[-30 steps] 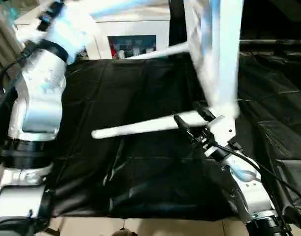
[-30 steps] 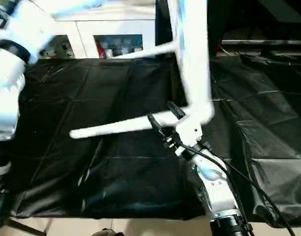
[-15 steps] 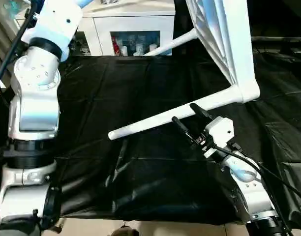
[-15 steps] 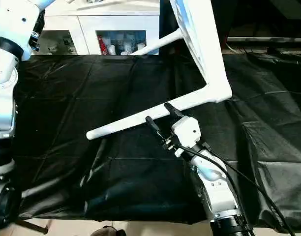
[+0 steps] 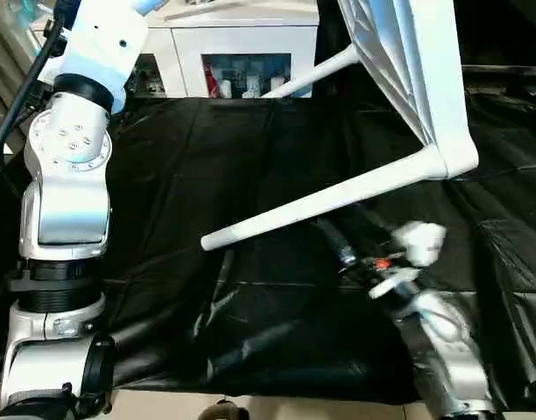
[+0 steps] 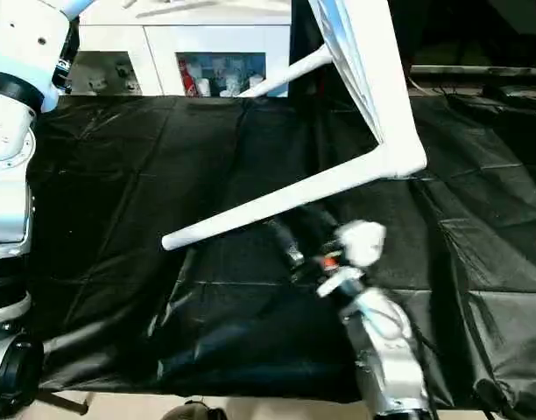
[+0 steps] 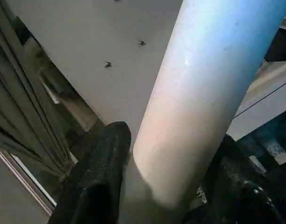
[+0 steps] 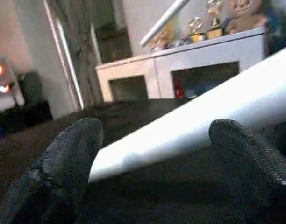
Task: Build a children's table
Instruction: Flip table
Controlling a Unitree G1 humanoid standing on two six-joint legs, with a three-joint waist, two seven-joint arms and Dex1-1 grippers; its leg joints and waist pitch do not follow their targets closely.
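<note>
White children's table (image 5: 426, 105) over a black-draped tabletop (image 5: 250, 175); black-fingered right hand (image 6: 305, 236), seemingly with an orange-red spot.

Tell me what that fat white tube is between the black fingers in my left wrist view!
Observer: It's a table leg. The left gripper is clamped on it.
Operator: Where's the top of the table?
Observer: The table top is tipped up on edge above the black cloth.
Operator: What's the other hand doing?
Observer: The right gripper is open, with both fingers just short of another leg.
</note>
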